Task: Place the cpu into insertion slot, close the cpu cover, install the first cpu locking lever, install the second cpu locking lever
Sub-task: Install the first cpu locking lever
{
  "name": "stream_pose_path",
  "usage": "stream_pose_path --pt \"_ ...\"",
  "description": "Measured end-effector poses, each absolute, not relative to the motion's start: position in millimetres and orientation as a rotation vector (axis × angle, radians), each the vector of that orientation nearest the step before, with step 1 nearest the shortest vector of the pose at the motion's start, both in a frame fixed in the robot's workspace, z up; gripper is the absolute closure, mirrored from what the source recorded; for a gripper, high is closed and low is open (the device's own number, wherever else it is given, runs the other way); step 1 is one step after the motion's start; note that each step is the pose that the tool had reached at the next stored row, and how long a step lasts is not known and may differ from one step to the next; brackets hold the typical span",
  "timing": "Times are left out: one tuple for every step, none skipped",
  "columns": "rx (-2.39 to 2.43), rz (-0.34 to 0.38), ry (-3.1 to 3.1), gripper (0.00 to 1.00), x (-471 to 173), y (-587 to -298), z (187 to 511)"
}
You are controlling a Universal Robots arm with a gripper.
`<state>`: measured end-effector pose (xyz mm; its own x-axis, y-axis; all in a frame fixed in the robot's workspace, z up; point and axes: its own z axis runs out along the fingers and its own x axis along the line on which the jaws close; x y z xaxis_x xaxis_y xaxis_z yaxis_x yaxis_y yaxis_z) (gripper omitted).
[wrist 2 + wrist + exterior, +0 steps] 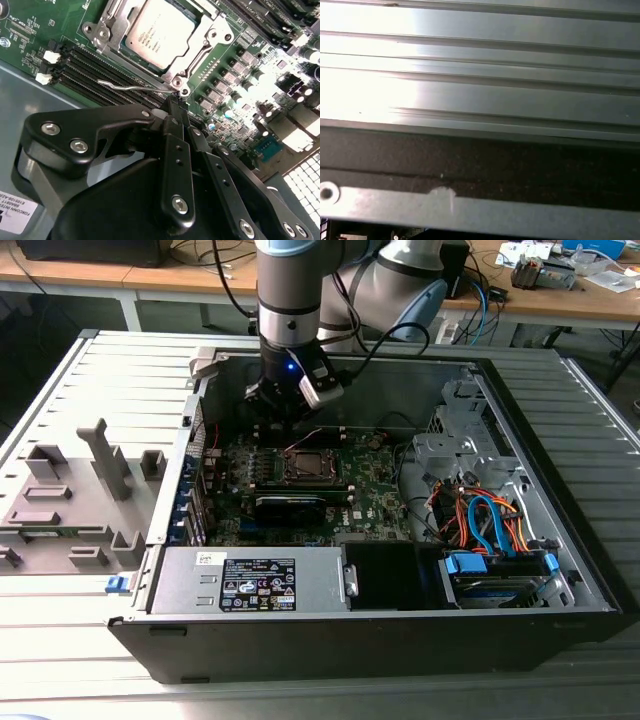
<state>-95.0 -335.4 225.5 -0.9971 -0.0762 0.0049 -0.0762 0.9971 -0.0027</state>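
Observation:
The cpu lies flat in the insertion slot on the green motherboard, its silver top showing through the window of the cpu cover, which is folded down over it. A thin silver locking lever sticks up at a slant from the socket's corner, out over the memory slots. My gripper hangs over the board inside the case, at the socket's edge, its black fingers pressed together with nothing visible between them. Its tip sits right at the lever's end near the cover's corner screw. In the exterior view the gripper is just behind the socket.
Long black memory slots run beside the socket. A black card sits in front of it, a power supply at the case front, and a drive cage with cables on the exterior view's right. The case wall is close by.

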Motion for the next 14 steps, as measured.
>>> stream_pose_path --pt "0.122 0.004 -3.134 0.89 -94.9 -335.1 224.3" --pt "0.124 0.004 -3.134 0.89 -94.9 -334.8 223.4" --pt "0.124 0.004 -3.134 0.89 -95.0 -334.8 222.9" --pt "0.125 0.004 -3.134 0.89 -95.0 -334.7 222.2" --pt "0.126 0.004 -3.134 0.89 -95.0 -334.7 221.3" --pt "0.127 0.004 -3.134 0.89 -95.0 -334.7 220.5" --pt "0.128 0.004 -3.134 0.89 -94.9 -334.6 219.4" --pt "0.129 0.004 -3.134 0.89 -94.9 -334.5 218.6" --pt "0.129 0.004 -3.134 0.89 -94.8 -334.4 217.9" --pt "0.13 0.004 -3.134 0.89 -94.7 -334.4 217.3" --pt "0.132 0.004 -3.134 0.89 -94.5 -334.3 216.2" --pt "0.133 0.004 -3.134 0.89 -94.4 -334.3 215.6" --pt "0.134 0.004 -3.134 0.89 -94.2 -334.3 215.0" --pt "0.135 0.005 -3.134 0.89 -94.0 -334.2 214.4"
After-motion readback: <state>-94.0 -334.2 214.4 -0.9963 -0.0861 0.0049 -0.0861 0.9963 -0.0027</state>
